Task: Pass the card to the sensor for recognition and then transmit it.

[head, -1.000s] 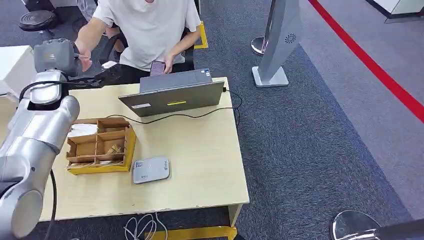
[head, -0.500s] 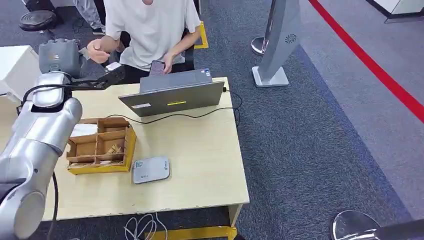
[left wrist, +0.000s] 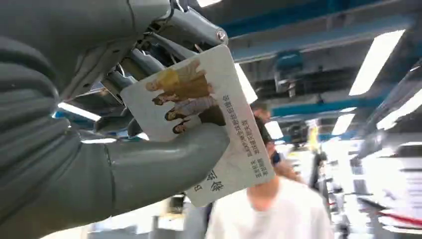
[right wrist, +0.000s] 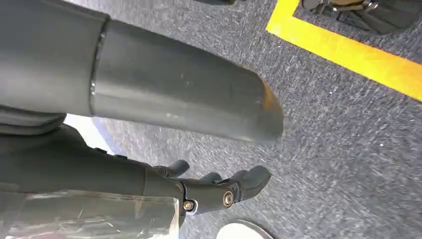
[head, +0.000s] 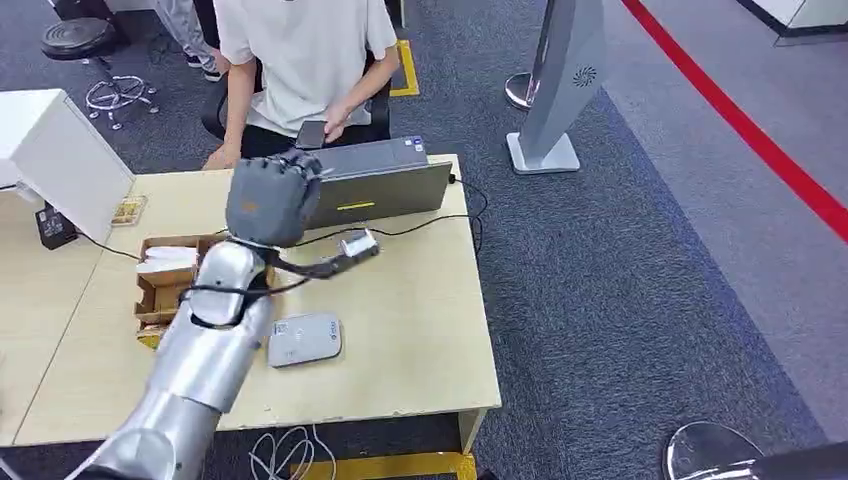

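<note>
Wooden desk [head: 420,330] underneath, reader [head: 303,339] lying flat just below the left hand [head: 272,200]. Pinches card [head: 357,243] by one end, leaving its face free, presumably for scanning. Right hand [right wrist: 219,191] hangs open, holding nothing.

My head view looks down on the table [head: 420,330] from high up. My left wrist view faces up, close behind my left hand [left wrist: 99,149]; both show the person [head: 300,60].
</note>
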You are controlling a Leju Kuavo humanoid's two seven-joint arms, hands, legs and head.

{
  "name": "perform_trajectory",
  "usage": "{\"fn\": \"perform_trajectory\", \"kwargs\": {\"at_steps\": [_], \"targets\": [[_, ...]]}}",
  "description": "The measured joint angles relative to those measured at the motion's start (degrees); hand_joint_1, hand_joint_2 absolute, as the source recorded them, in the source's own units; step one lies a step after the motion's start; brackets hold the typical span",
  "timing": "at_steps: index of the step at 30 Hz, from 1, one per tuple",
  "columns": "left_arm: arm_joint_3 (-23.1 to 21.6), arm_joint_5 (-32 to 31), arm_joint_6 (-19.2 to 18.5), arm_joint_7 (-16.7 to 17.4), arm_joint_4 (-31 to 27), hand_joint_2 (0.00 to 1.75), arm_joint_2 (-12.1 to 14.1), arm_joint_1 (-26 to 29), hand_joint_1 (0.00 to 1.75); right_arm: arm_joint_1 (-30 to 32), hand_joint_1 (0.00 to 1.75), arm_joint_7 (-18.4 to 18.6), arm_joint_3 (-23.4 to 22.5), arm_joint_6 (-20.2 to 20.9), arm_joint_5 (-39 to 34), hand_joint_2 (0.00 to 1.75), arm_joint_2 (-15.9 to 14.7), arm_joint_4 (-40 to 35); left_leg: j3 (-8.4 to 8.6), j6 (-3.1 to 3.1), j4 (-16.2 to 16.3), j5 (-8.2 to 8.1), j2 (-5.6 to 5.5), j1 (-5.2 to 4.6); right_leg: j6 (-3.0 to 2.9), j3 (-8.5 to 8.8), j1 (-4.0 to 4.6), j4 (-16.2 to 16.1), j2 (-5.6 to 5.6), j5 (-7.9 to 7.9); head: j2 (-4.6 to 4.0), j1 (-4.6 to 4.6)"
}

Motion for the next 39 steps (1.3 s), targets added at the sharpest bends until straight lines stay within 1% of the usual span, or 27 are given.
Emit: {"fn": "perform_trajectory", "kwargs": {"at_steps": [3,5,7,11,13,14,16,18,22,26,29,32,39], "targets": [[-7.06,0.46,-1.69,2.28,-8.95,1.75,0.77,7.93,1.75,0.61,0.0,-0.18,-1.16,-0.46,-0.98,0.0,-0.02,0.0,0.03,0.01,-0.01,-0.09,0.02,-0.01,0.06,0.01,-0.01,-0.01,-0.01,-0.08,0.0,-0.15],[-10.48,0.61,-2.88,3.39,-10.29,1.75,1.11,10.94,1.75,0.77,0.0,-0.29,-1.68,-0.5,-1.24,0.0,-0.09,0.0,-0.02,0.01,-0.01,-0.08,0.0,0.0,0.06,-0.01,0.0,-0.01,-0.06,-0.08,0.0,0.2],[-11.97,0.87,-2.89,3.87,-11.34,1.75,1.53,12.74,1.75,0.84,0.0,-0.37,-1.99,-0.5,-1.46,0.0,-0.09,0.0,0.01,0.01,-0.01,-0.08,0.03,0.0,0.05,-0.03,0.0,-0.01,0.01,-0.07,0.0,0.11],[-13.61,1.11,-2.93,3.9,-12.35,1.75,2.14,14.03,1.75,1.03,0.0,-0.37,-2.6,-0.53,-1.77,0.0,-0.13,0.0,0.0,0.03,-0.01,-0.06,0.0,0.0,0.05,-0.02,0.0,0.0,-0.04,-0.07,0.0,0.07],[-14.14,1.2,-4.22,4.44,-12.42,1.75,2.29,14.4,1.75,0.73,0.0,-0.44,-2.76,0.46,-2.03,0.0,-0.24,-0.07,-0.02,0.04,-0.01,-0.05,0.01,0.0,0.07,-0.01,0.0,0.02,-0.04,-0.04,0.0,0.04],[-14.33,1.22,-4.87,4.94,-12.29,1.75,2.36,14.7,1.75,0.1,0.0,-0.1,-2.89,2.24,-2.44,0.0,-0.48,-0.22,-0.02,0.02,-0.01,-0.03,0.02,0.0,0.05,-0.02,0.0,0.02,-0.02,-0.01,0.0,0.04],[-14.62,1.46,-5.01,5.71,-11.19,1.75,2.27,14.95,1.75,-1.9,0.0,2.41,-3.04,6.26,-3.56,0.0,-0.81,-1.29,0.01,0.04,0.0,-0.01,0.07,-0.01,0.04,-0.05,0.0,0.01,0.03,0.03,0.0,-0.02],[-15.3,1.57,-5.91,6.56,-8.98,1.75,2.08,15.06,1.75,-3.39,0.0,3.39,-3.06,7.76,-4.88,0.0,-1.01,-3.04,0.01,0.08,0.0,0.01,0.05,-0.02,0.08,-0.03,-0.01,0.01,0.01,0.05,0.0,0.0],[-15.69,1.31,-8.42,9.91,-5.16,1.75,2.25,16.44,1.75,-4.03,0.0,2.4,-3.11,6.69,-7.37,0.0,-1.53,-4.39,0.01,0.08,0.02,0.01,0.03,-0.02,0.09,-0.02,-0.01,0.01,0.0,0.06,0.0,0.0],[-15.69,1.16,-8.96,10.82,-2.71,1.75,2.56,17.19,1.75,-3.51,0.0,2.07,-3.13,6.51,-7.91,0.0,-1.84,-4.74,-0.02,0.08,0.02,0.01,0.03,-0.01,0.08,-0.06,-0.01,0.01,0.01,0.04,0.0,-0.02],[-15.69,0.79,-9.64,12.29,-1.18,1.75,2.71,17.22,1.75,-3.51,0.0,2.05,-3.13,6.29,-8.55,0.0,-2.08,-4.94,-0.02,0.08,0.01,0.01,0.03,-0.01,0.07,-0.06,-0.01,0.01,0.01,0.02,0.0,0.0],[-15.69,0.06,-9.38,13.69,0.53,1.75,3.21,17.39,1.75,-3.34,0.0,1.68,-3.13,6.1,-9.73,0.0,-2.43,-5.05,-0.03,0.07,0.0,0.01,0.02,0.0,0.06,-0.05,0.0,0.01,0.0,0.01,0.0,-0.02],[-15.14,-0.06,-8.0,14.06,2.67,1.75,5.96,18.95,1.75,-2.79,0.0,1.07,-3.13,6.05,-10.58,0.0,-3.3,-5.09,-0.03,0.07,-0.01,0.01,0.02,0.0,0.06,-0.05,0.0,0.01,-0.01,0.01,0.0,-0.02]]}}
